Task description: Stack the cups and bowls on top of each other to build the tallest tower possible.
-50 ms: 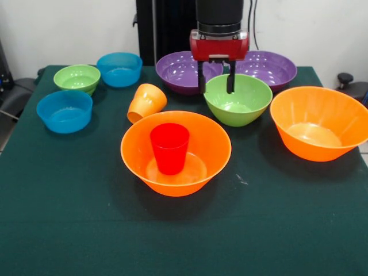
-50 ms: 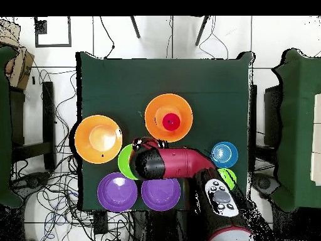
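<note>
Surface [image 1: 69, 218] spread in dark green, with the pieces scattered singly and so mostly unstacked. Had as largest pieces two orange bowls: one [image 1: 172, 187] mid-surface, holding the red cup [image 1: 169, 146] upright in its well, and judged the tower's base because of its broad footing; the other [image 1: 290, 109] off at the picture's right in the front view, empty. Lay next in size two purple bowls [image 1: 172, 72] side by side at the back edge, behind the claw. Sat just in front of them the medium green bowl [image 1: 247, 115], probably the piece being reached for. Hung directly over that bowl's left rim the claw [image 1: 215, 89], fingers spread and clamped on nothing, one tip by the rim's outer side and the other seemingly over the hollow; contact could not be told. Stood well apart, toward the far corner, two blue bowls [image 1: 119, 69] and the small green bowl [image 1: 77, 79]. Lay tipped beside the base bowl the orange cup [image 1: 146, 102], on its side, unusable until righted.
</note>
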Motion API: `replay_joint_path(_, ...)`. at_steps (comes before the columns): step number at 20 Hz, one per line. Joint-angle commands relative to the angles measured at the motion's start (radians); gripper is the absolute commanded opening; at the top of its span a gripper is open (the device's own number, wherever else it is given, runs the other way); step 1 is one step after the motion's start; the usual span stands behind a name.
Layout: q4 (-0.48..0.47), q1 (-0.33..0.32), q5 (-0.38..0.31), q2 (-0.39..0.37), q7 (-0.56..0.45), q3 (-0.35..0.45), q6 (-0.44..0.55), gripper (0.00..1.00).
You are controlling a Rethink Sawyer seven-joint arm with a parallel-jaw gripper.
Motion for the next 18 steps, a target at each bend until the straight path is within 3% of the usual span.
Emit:
replay_joint_path(1,-0.003,0.078,0.032,0.072,0.182,-0.004,-0.065,1.00)
replay_joint_path(10,-0.016,0.102,0.042,0.093,0.196,-0.019,-0.088,1.00)
replay_joint_path(18,0.080,0.031,-0.001,0.046,0.168,-0.001,-0.091,1.00)
